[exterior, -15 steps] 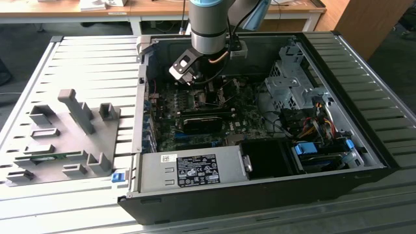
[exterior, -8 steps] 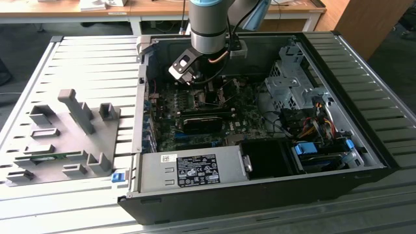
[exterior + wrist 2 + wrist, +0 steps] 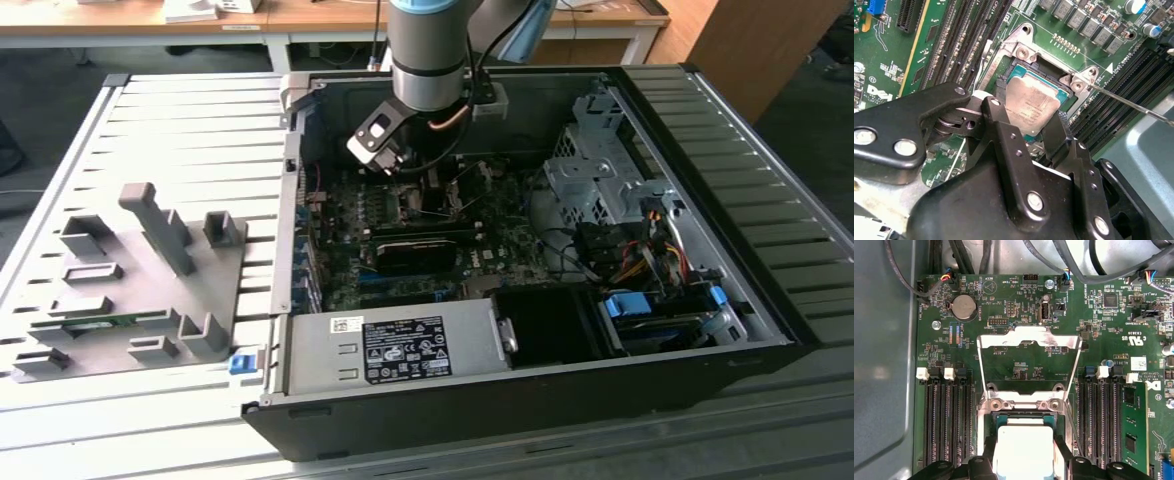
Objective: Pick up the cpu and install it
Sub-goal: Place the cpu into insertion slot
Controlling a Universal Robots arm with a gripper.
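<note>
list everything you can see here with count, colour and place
table: one, pale slatted metal, under it all
computer case: one, black, open on the table
fixture tray: one, grey, exterior view's left
power supply: one, grey, in the case
motherboard: one, green, inside the case
load plate: one, bare metal, flipped open
memory slots: two banks, black, flanking the socket
coin cell: one, silver, on the motherboard
cpu: one, silver with green rim, between the jaws over the socket
robot arm: one, grey, reaching into the case
gripper: one, black, jaws shut on the cpu
</note>
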